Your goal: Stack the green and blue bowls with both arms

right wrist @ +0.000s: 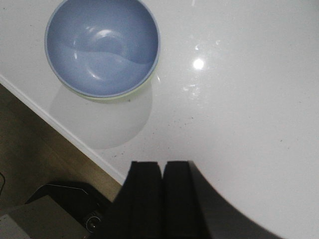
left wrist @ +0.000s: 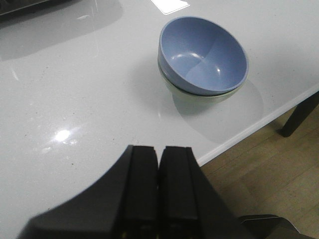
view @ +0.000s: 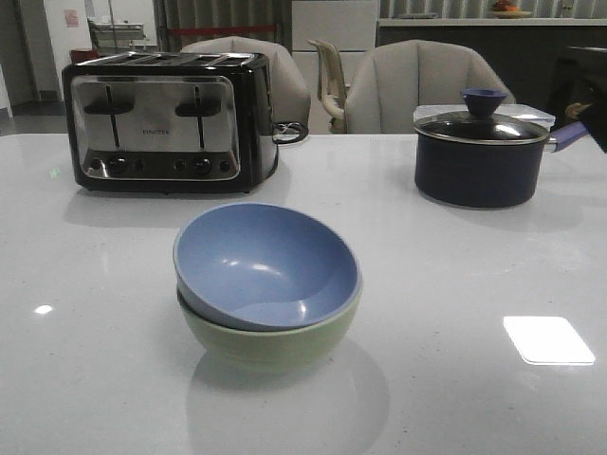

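Two bowls sit together near the middle of the shiny white table [view: 95,313]. The round, deep, dusty blue bowl [view: 266,265] rests inside the pale sage green bowl [view: 270,346] of the same size, and it leans a little to one side. So the stacking looks done. What may be left is only to nudge the blue bowl level, if that matters.

The left gripper [left wrist: 158,189] has its two dark fingers pressed together with nothing between them. The right gripper [right wrist: 162,194] is the same, closed up and holding nothing. Both hang above bare table, well apart from the bowls.

In the front view, the black and silver toaster [view: 166,118] stands at about 11 o'clock from the bowls, and the dark lidded saucepan with a purple-blue knob [view: 479,152] stands at about 2 o'clock. Both are well away, so there is lots of free room around the stack. The wrist views show the table's front edge [left wrist: 249,132] near the bowls, so a push that way could be risky.
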{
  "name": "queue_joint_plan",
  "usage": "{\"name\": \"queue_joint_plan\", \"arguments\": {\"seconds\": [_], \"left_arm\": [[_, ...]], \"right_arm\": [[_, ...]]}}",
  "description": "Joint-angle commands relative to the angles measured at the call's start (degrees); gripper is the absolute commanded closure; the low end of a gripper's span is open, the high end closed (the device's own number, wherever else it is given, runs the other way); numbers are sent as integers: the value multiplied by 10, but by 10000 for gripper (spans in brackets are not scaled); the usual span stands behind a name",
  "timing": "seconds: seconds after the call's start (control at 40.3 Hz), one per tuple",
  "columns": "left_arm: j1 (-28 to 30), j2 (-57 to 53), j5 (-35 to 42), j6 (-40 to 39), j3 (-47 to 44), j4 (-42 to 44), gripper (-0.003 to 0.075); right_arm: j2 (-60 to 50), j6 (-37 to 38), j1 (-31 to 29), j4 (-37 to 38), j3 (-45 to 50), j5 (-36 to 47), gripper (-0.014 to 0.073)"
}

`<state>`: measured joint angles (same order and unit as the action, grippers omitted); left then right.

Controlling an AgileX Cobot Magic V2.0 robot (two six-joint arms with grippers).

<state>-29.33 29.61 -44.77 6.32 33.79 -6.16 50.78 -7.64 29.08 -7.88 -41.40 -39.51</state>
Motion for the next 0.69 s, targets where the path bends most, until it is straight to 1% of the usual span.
{"name": "queue_joint_plan", "arguments": {"seconds": [0.0, 0.025, 0.099, 0.174, 0.198, 0.298, 0.372, 0.397, 0.521, 0.595, 0.67], "left_arm": [[8, -18, 46, -5, 13, 12, 619], [15, -27, 48, -5, 12, 17, 619], [66, -70, 65, -5, -3, 18, 619], [121, -112, 118, -5, -33, 18, 619], [131, -124, 135, -5, -44, 18, 619], [199, -182, 218, -5, -104, 18, 619], [234, -212, 272, -5, -142, 16, 619], [246, -222, 279, -5, -155, 14, 619], [278, -254, 329, -5, -207, 5, 619], [280, -270, 350, -12, -234, 6, 619], [276, -289, 368, -49, -257, 37, 619]], "right_arm": [[-8, -4, 0, 3, -18, 30, 559], [-8, -4, 0, 3, -18, 30, 559], [-8, -4, 0, 3, -18, 30, 559], [-8, -4, 0, 3, -18, 30, 559], [-8, -4, 0, 3, -18, 30, 559], [-8, -4, 0, 3, -18, 30, 559], [-8, -4, 0, 3, -18, 30, 559], [-8, -4, 0, 3, -18, 30, 559], [-8, -4, 0, 3, -18, 30, 559], [-8, -4, 0, 3, -18, 30, 559], [-8, -4, 0, 3, -18, 30, 559]]}}
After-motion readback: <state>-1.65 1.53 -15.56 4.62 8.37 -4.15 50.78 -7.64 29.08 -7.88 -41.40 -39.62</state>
